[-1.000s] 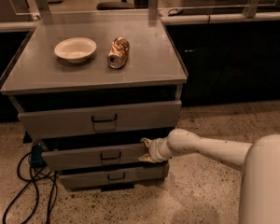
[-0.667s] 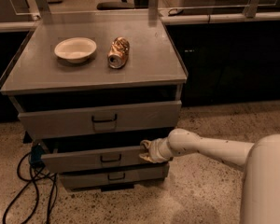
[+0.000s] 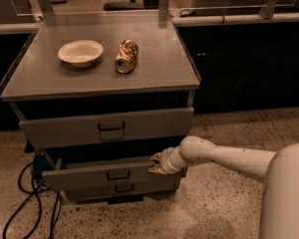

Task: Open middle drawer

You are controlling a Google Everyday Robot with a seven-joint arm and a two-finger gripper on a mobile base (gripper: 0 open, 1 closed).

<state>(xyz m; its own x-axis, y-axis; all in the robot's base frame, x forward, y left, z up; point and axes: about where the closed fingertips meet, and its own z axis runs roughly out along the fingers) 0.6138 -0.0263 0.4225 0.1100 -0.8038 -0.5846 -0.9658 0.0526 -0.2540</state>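
The middle drawer (image 3: 97, 175) is a wide grey metal drawer with a small black centre pull (image 3: 118, 175). It stands pulled out from the cabinet, with a dark gap showing behind its front. My gripper (image 3: 156, 164) is at the right end of the drawer's top edge, on the end of my white arm (image 3: 224, 158), which reaches in from the right. The gripper touches the drawer front there.
The top drawer (image 3: 107, 126) is shut, the bottom drawer (image 3: 120, 190) sits below. On the cabinet top (image 3: 50, 78) lie a white bowl (image 3: 80, 52) and a crushed can (image 3: 126, 56). Black cables (image 3: 32, 203) lie on the floor at left. Dark counters stand behind.
The middle drawer has come out slightly further, and my gripper has moved with it towards the front.
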